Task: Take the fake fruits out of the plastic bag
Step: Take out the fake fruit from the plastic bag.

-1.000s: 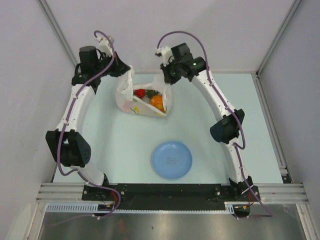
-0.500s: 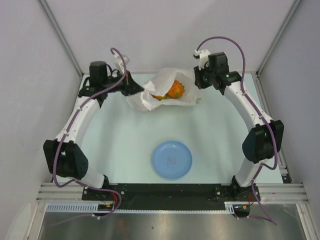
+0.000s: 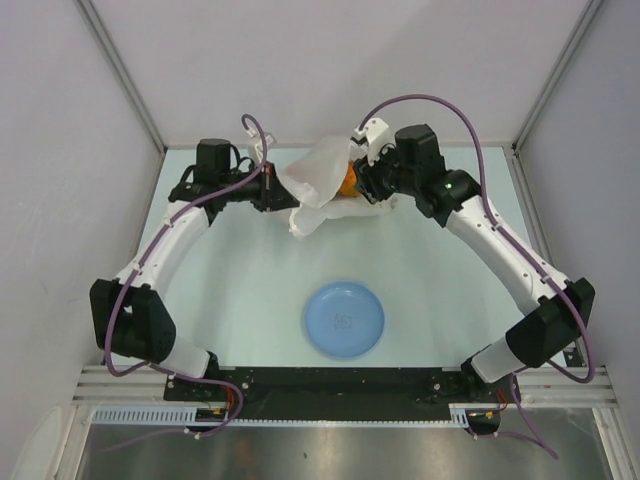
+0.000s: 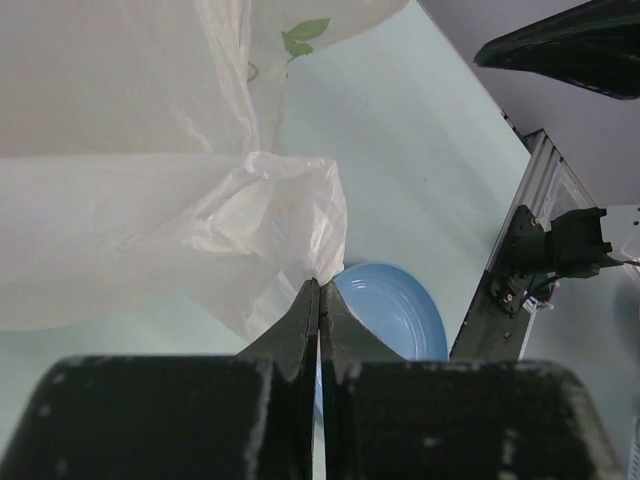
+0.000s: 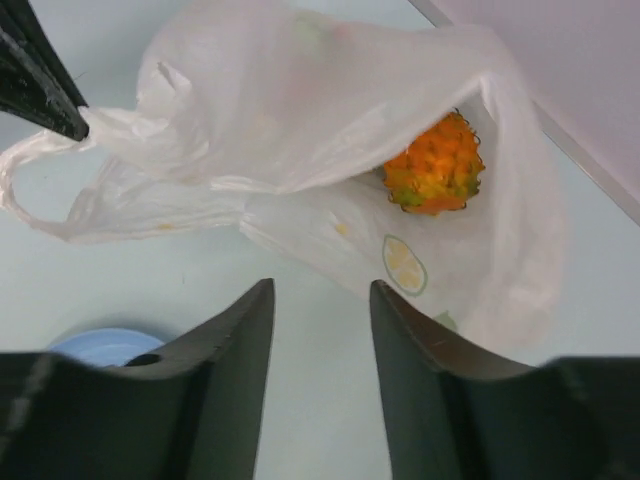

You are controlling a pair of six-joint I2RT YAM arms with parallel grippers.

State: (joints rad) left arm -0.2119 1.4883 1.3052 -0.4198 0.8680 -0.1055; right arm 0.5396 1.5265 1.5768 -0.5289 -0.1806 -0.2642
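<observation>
The plastic bag (image 3: 322, 180) lies bunched at the far middle of the table, thin white plastic with small fruit prints. My left gripper (image 3: 282, 192) is shut on a pinch of its edge (image 4: 318, 282) and holds the bag (image 4: 150, 200) up. My right gripper (image 3: 362, 185) is open and empty, hovering just above the bag (image 5: 300, 110) by its mouth (image 5: 322, 290). A spiky orange fruit (image 5: 435, 165) lies inside the bag's open mouth, and it also shows in the top view (image 3: 347, 183). The other fake fruits are hidden.
A round light-blue plate (image 3: 343, 319) sits on the table near the front middle; it also shows in the left wrist view (image 4: 395, 310) and the right wrist view (image 5: 95, 345). White walls close in the back and sides.
My right arm has swung left from the bag's right side to over its mouth. My left gripper has moved right with the bag's edge, and the bag has bunched up.
</observation>
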